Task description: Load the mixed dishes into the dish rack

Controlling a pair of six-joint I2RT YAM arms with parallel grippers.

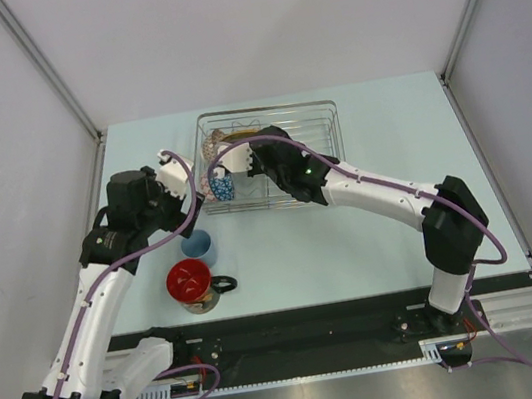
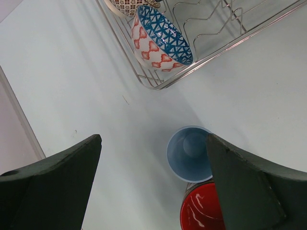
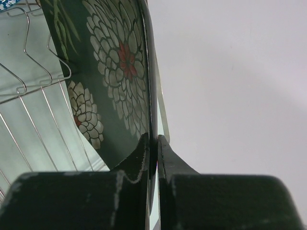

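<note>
Dark square plate (image 3: 120, 72) stands on edge, rim clamped by right gripper (image 3: 153, 140), w/ dish rack (image 3: 29, 93) prongs touching its face. Left gripper (image 2: 153, 143) gapes wide, empty, above light-blue cup (image 2: 189, 153).

Dark flowered plate (image 3: 120, 72) upright in wire rack (image 1: 267, 110) with two patterned bowls (image 2: 160, 38); blue cup (image 2: 188, 153), red mug (image 2: 201, 213) outside

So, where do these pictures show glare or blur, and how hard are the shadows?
Left wrist: white glare streaks inside the red mug; the jaws at the edges look soft; shadows on the table are faint. Right wrist: the jaws close to the lens are blurred, the flower pattern on the plate sharp. Top external: even light, only soft shadows.
</note>
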